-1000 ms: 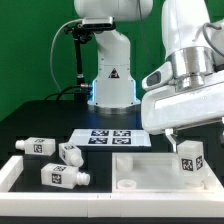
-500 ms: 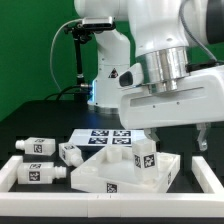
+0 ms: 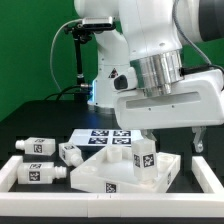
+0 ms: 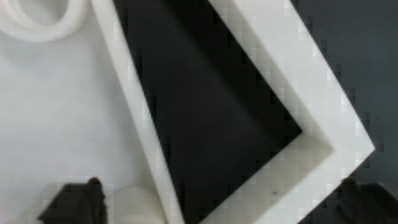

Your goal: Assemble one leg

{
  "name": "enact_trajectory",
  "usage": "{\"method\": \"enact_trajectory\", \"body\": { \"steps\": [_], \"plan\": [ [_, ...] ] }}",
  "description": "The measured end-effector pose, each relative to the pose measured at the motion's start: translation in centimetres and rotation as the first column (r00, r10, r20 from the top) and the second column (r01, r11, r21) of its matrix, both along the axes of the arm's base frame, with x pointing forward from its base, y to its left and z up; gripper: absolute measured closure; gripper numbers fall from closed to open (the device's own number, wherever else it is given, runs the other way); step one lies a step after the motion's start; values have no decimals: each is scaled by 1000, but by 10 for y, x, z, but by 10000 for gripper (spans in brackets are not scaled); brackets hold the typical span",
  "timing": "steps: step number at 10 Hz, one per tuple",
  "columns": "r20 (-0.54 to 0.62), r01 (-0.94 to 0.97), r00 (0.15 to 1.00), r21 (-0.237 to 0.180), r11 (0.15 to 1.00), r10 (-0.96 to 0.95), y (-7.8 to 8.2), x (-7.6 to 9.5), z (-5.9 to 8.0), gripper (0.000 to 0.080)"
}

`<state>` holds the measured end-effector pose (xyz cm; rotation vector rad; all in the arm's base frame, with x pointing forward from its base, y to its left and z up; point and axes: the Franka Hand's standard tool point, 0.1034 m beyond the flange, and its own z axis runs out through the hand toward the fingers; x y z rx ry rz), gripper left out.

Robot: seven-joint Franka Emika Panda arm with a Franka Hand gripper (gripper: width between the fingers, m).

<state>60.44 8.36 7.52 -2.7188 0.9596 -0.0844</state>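
White plastic everywhere in the exterior view. My jaws (image 3: 172, 138) hang spread wide and pinch nothing. One dark finger (image 3: 200, 138) shows on the exterior view's right; the other is further left, partly hidden behind the upright leg. I hover just above the square panel (image 3: 110, 175), which lies at the front of the black desk (image 3: 45, 122), inside the white rim (image 3: 8, 176). The rim probably works as a stop, so parts can be pushed square against it.

One upright leg (image 3: 146, 158), tag facing the camera, stands on the panel's right half, toward the front. I cannot tell whether it is seated in a hole. Three loose legs lie on their sides to the exterior view's left, clear of the panel: one (image 3: 38, 146) at the back, one (image 3: 36, 172) at the front, one (image 3: 70, 153) nearest the panel. The marker board (image 3: 104, 137) lies flat behind them.

Wrist view next: very close and blurry. The panel's flat top (image 4: 63, 120) fills one side, a raised edge runs along it, then comes a strip of black desk (image 4: 222, 110) and the rim's corner (image 4: 311, 140). My dark fingertips (image 4: 80, 200) sit apart, with nothing between them. A curved white shape (image 4: 39, 22) at the corner is too cropped to name.

My judgement: the leg is not gripped now, and the jaws are wide enough to straddle it.
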Motion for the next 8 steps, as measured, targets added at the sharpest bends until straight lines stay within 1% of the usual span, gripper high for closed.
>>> {"method": "enact_trajectory", "body": {
  "steps": [1,2,3,4,5,6,7,8],
  "plan": [
    [0,-1,1000,-1,1000,1,-1,0,0,151],
    [-4,-70,998,-38,997,70,-8,-1,0,151],
    [-9,-116,993,-72,991,116,-21,1,4,151],
    [6,-256,966,-132,958,259,-39,6,11,151],
    [12,-361,930,-171,917,368,-53,10,14,151],
    [15,-453,885,-202,868,466,-64,14,13,151],
    [16,-552,821,-233,800,571,-73,15,9,151],
    [3,-630,760,-243,738,650,-74,14,6,151]
  ]
}}
